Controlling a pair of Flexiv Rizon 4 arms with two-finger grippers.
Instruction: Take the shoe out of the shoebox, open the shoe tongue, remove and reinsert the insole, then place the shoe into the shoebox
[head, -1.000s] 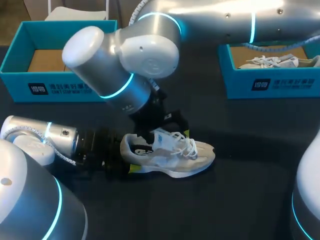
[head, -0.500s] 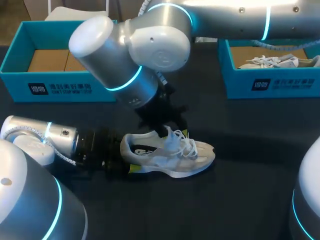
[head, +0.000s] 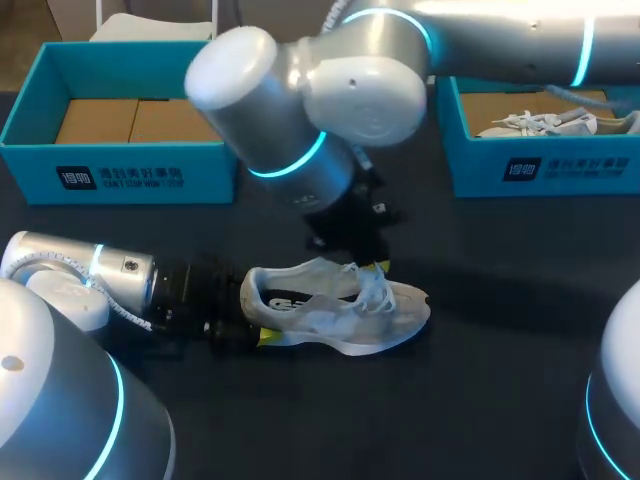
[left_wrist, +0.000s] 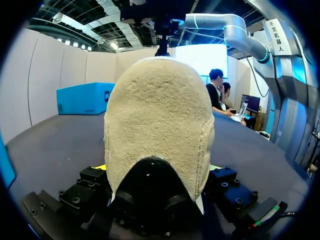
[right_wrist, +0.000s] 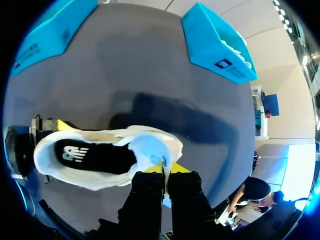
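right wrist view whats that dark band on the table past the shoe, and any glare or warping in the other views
Right wrist view: that band is a soft-edged shadow, likely an arm's, on the table beyond the shoe; the fisheye bows the table's edge. Left wrist view: the shoe's heel fills the middle of the frame, sharp. Head view: bright glare on the right arm shell.

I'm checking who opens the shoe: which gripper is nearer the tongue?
Right. The right gripper pinches the tongue itself, from above; the left gripper clamps the shoe at its heel, behind the tongue.
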